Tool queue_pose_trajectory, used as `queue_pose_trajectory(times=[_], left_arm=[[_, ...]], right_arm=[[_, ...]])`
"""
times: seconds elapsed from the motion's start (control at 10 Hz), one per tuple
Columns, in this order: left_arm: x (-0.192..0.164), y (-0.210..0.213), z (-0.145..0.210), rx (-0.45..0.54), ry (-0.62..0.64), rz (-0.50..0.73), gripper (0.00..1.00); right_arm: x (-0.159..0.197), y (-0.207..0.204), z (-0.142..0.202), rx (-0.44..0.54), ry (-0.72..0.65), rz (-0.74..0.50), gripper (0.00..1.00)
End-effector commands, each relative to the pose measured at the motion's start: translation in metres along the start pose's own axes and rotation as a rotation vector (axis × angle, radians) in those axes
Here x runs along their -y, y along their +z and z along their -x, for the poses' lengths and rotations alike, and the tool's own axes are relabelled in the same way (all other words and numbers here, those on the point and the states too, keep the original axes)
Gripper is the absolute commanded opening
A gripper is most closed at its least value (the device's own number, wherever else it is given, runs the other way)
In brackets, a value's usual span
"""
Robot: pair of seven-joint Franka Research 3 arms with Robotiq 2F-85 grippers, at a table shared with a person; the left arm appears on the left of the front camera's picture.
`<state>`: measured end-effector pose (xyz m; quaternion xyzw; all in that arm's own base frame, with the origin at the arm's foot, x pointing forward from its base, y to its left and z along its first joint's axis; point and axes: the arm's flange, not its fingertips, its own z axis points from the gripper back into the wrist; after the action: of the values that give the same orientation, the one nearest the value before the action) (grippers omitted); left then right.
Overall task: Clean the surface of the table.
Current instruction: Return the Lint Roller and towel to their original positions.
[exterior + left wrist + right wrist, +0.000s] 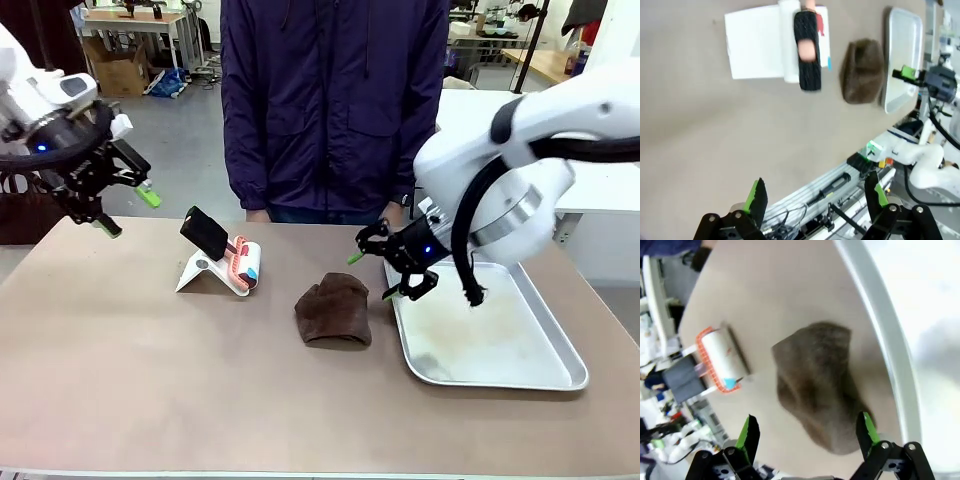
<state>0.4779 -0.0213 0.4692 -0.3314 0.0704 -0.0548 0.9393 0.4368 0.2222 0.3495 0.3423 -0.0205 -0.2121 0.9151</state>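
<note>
So the big rectangular table [150, 380] with the matte beige-brown top and pale edge runs nearly the full width of the front view, with a person in a dark navy zip jacket [330, 100] standing at the far side.

Near the middle of the table there's a crumpled dark brown cloth [334, 310] lying flat on the surface. Just to its right sits a rectangular silver metal tray [560, 375] — the cloth's right edge is close against the tray's left rim, though I can't tell if they actually touch. To the left of the cloth is a white folded stand [200, 275] propping up a black brush [205, 232], and right beside that a white lint roller in an orange frame [246, 264].

The right gripper [372, 273] hangs low, just above the table, at the tray's far left corner and just beside the cloth's far right side. Its green-padded fingers are spread wide with nothing between them. From the right wrist view the cloth [820, 385] sits right between the two spread fingers, farther along, with the tray rim [880, 335] running past on one side.

The left gripper [125, 210] is up in the air off the far left of the table — fingers spread apart too, holding nothing. Its wrist view looks down on the table [700, 140], the brush [807, 50] and the cloth [862, 72] from well above.
</note>
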Motion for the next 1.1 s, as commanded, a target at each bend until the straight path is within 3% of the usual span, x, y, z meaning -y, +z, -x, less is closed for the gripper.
queue_pose_trajectory(times=[0.0, 0.1, 0.2, 0.4, 0.6, 0.7, 0.9, 1.0], left_arm=[[-0.011, 0.009, 0.031, -0.011, -0.101, 0.065, 1.00], [-0.018, 0.016, 0.048, -0.027, -0.153, 0.117, 1.00], [-0.025, 0.020, 0.064, -0.070, -0.212, 0.163, 0.98], [-0.053, 0.032, 0.103, -0.150, -0.260, 0.228, 0.98], [-0.082, 0.042, 0.119, -0.017, -0.186, 0.344, 0.98], [-0.096, 0.047, 0.127, 0.068, -0.144, 0.399, 0.98], [-0.133, 0.060, 0.145, 0.229, -0.119, 0.544, 0.98], [-0.153, 0.066, 0.146, 0.310, -0.104, 0.619, 0.98]], right_arm=[[0.011, 0.040, -0.006, -0.130, -0.017, -0.123, 1.00], [0.023, 0.052, -0.006, -0.264, 0.019, -0.133, 1.00], [0.039, 0.065, 0.001, -0.430, 0.176, -0.097, 1.00], [0.078, 0.112, 0.014, -0.557, 0.342, -0.194, 1.00], [0.117, 0.157, 0.014, -0.670, 0.513, -0.345, 1.00], [0.134, 0.177, 0.010, -0.639, 0.518, -0.468, 1.00], [0.169, 0.203, 0.004, -0.488, 0.433, -0.676, 1.00], [0.183, 0.209, 0.005, -0.464, 0.457, -0.843, 1.00]])
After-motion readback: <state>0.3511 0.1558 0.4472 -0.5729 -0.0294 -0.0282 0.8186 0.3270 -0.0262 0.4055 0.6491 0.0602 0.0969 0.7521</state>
